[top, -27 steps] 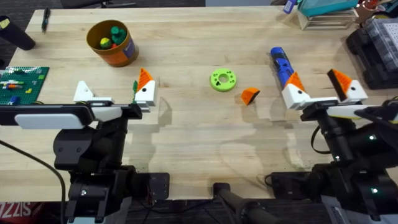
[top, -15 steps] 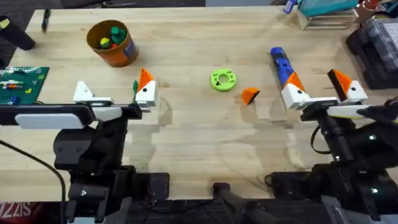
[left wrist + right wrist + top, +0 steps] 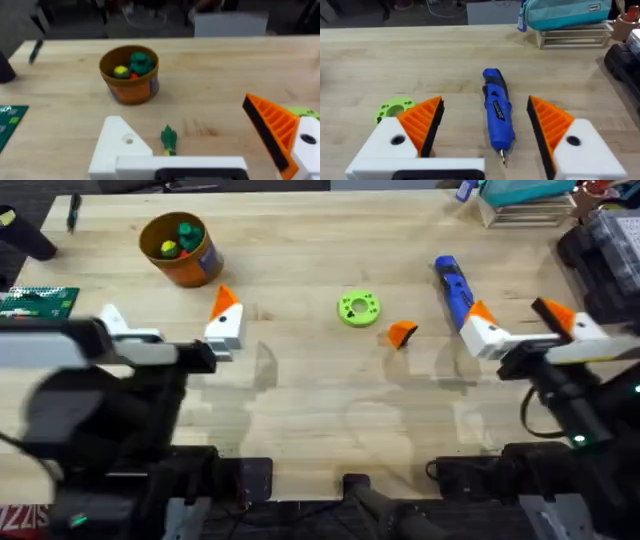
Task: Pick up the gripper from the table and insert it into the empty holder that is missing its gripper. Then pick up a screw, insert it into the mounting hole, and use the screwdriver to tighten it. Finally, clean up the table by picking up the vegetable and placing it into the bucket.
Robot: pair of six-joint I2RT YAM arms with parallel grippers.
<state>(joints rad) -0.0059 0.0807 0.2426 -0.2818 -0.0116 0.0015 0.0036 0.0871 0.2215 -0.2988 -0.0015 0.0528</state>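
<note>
A: On the counter (image 3: 320, 405), where is the loose gripper (image 3: 402, 333)?
B: It lies near mid-counter, just beside the green ring (image 3: 359, 309).

A: State of each claw?
B: Left claw (image 3: 165, 330): fingers apart, empty; one finger is the bare white holder (image 3: 120, 145). Right claw (image 3: 530, 325): fingers apart, empty, the screwdriver (image 3: 497, 112) lying between them.

A: Vegetable?
B: The vegetable (image 3: 169, 139) lies on the counter between the left fingers, near the bucket (image 3: 180, 248).
</note>
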